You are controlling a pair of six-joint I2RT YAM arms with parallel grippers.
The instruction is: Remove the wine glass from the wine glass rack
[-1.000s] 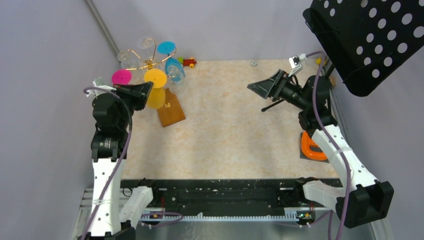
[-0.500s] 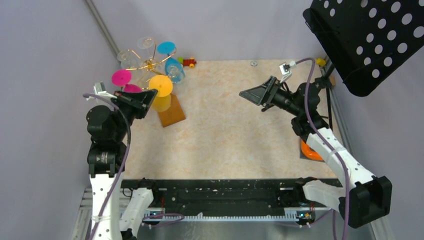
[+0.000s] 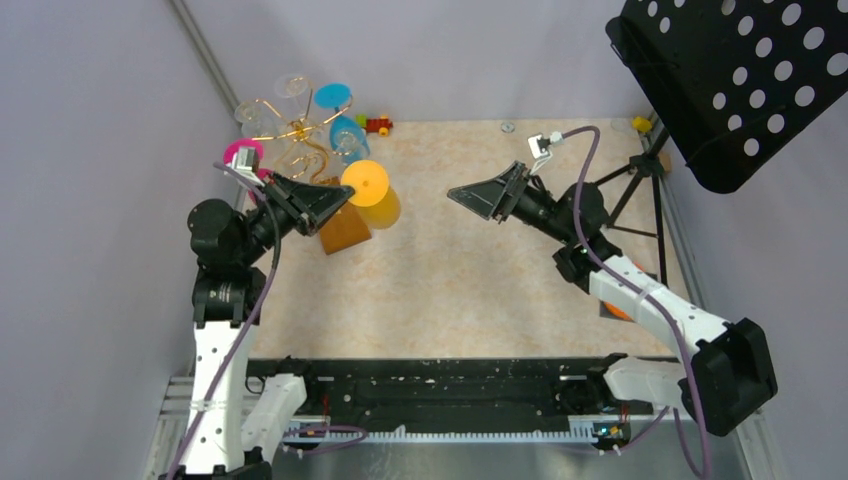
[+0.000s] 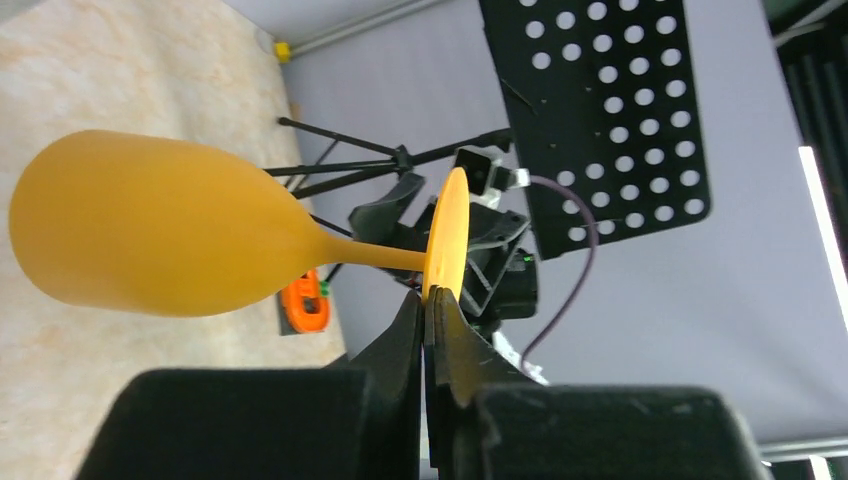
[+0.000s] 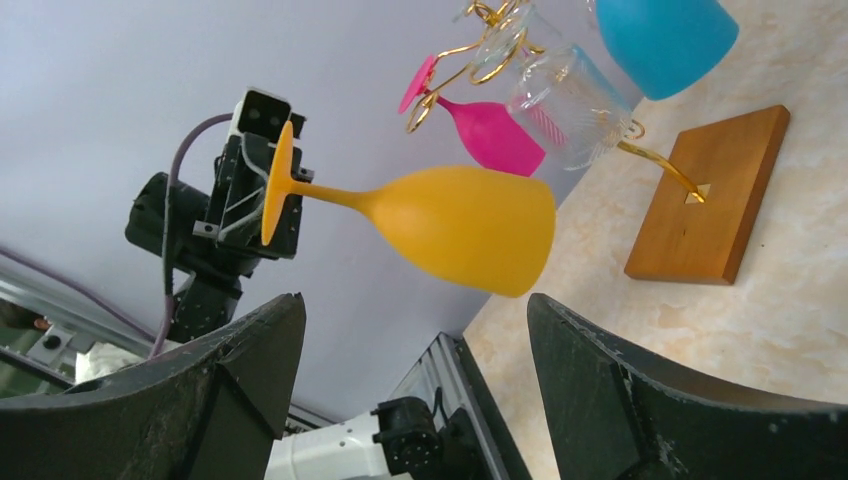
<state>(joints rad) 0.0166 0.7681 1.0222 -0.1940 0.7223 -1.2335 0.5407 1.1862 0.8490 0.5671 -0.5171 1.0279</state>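
My left gripper [image 3: 340,195] is shut on the foot disc of the yellow wine glass [image 3: 372,192]. It holds the glass in the air, clear of the gold wire rack [image 3: 300,135], to the right of the rack's wooden base [image 3: 342,230]. In the left wrist view the glass [image 4: 150,240] lies sideways, its foot pinched at my fingertips [image 4: 427,300]. My right gripper [image 3: 470,193] is open and empty, pointing left at the glass [image 5: 450,225] from a short way off. Pink [image 5: 485,132], blue [image 5: 662,35] and clear glasses hang on the rack [image 5: 655,162].
A black music stand [image 3: 735,80] with its tripod stands at the back right. An orange clamp [image 3: 620,305] lies by the right edge. Small toys [image 3: 377,124] lie against the back wall. The wooden base [image 5: 705,195] rests on the tabletop [image 3: 470,270].
My left gripper has carried the yellow glass off the rack, rightward and out over the table. My right arm has swung left toward the glass, jaws open.
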